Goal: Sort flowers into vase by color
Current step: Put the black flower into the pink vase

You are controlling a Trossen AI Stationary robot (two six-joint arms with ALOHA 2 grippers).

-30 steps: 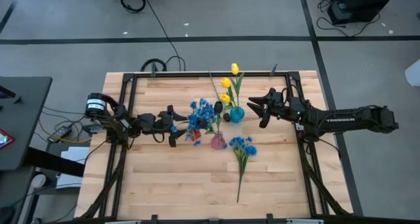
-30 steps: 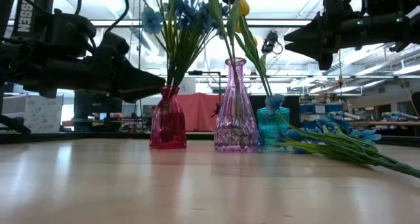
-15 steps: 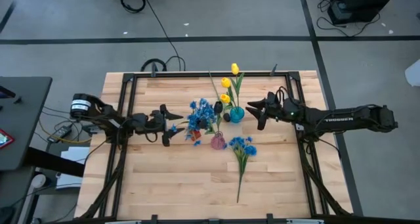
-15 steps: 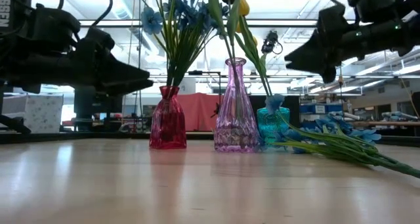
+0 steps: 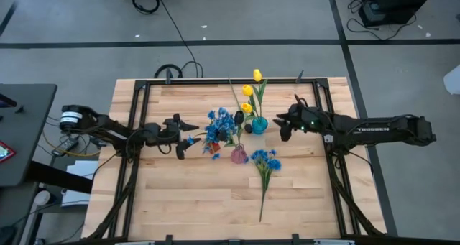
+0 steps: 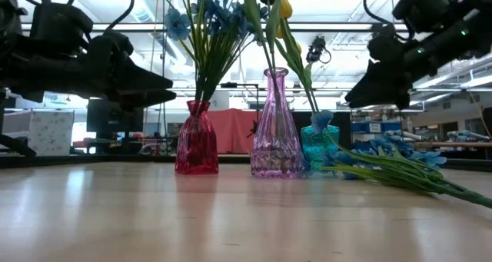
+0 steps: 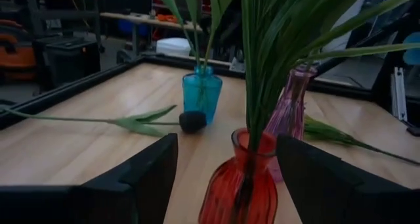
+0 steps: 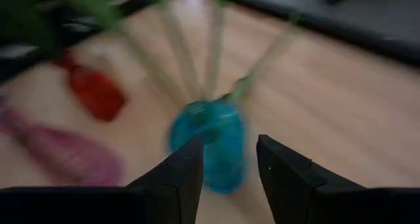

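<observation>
Left end effector (image 5: 181, 137), fingers spread, is hovering left of the red vase (image 5: 213, 147). Right end effector (image 5: 282, 122), fingers spread, is hovering right of the blue vase (image 5: 259, 124). Blue flowers (image 5: 264, 163) are lying on the worktop (image 5: 215, 202).

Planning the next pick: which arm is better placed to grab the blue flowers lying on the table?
Probably the right. Its open gripper hangs by the blue vase, nearer the lying blue flowers. The left gripper sits behind the red vase, blocked by it.

Light wooden table (image 5: 201, 195); red vase (image 6: 197, 139), pink vase (image 6: 277, 127), teal vase (image 6: 319, 145) standing; blue flower bunch (image 5: 264, 167) lying flat
</observation>
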